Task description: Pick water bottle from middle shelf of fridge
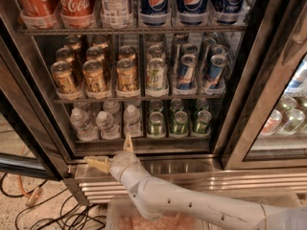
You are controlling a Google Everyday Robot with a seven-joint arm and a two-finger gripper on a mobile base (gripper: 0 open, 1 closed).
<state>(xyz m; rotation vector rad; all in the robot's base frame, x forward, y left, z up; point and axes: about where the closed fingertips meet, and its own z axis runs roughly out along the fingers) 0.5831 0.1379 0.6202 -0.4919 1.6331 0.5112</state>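
Several clear water bottles (105, 124) with white caps stand at the left of the wire bottom shelf (144, 139) in the fridge (235, 104), next to green cans (180, 122). My gripper (112, 153) is open and empty. It sits just below and in front of that shelf, under the bottles. One tan fingertip (128, 143) points up at the shelf edge below the rightmost bottle (132, 120), the other (96, 164) points left over the steel base. My white arm (192, 202) reaches in from the lower right.
Gold and blue cans (125, 75) fill the rack above, Coca-Cola and Pepsi cans (154, 1) the top one. A neighbouring cooler (288, 119) stands at the right. Cables (33, 205) lie on the floor at the lower left. A pink-lined tray (153, 222) is below my arm.
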